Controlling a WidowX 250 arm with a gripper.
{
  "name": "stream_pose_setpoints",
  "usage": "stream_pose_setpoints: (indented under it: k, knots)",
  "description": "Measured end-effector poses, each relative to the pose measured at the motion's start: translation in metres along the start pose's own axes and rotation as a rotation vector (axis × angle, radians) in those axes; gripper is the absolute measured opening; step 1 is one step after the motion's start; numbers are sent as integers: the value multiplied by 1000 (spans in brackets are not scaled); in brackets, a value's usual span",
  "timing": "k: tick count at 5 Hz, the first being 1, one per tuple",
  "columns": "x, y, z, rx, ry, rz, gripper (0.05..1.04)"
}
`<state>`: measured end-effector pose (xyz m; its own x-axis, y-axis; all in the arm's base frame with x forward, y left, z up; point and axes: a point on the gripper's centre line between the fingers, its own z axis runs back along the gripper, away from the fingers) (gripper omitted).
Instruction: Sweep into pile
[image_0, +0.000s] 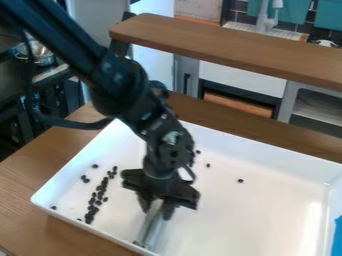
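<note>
End effector (159, 204) pinching a grey bar-shaped tool (148, 231), within white tray (247, 215) | tool slanting toward near wall | dark beans (97, 198) in elongated cluster left of tool, others scattered | tray on wooden desk (40, 180)

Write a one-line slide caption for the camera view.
Gripper holding a metallic tool inside a white tray, dark beans scattered and lined up beside it.

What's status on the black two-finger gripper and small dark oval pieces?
Gripper clamped on long pale-grey metallic-looking tool, lower end in white rectangular tray. Pieces mostly in loose line, strays around. No obstacle seen between tool and line.
</note>
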<state>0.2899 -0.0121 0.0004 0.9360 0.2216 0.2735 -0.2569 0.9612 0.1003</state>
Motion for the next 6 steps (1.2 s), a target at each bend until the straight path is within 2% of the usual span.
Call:
stream_pose_setpoints:
  k: [1,3,4,5,6]
  knots:
    - [1,22,4,-27,15,-32,374]
    - [3,46,5,-47,11,-43,374]
    - [15,32,28,-103,19,26,374]
    - [35,-6,53,-145,29,93,374]
    - [43,-33,51,-124,30,139,374]
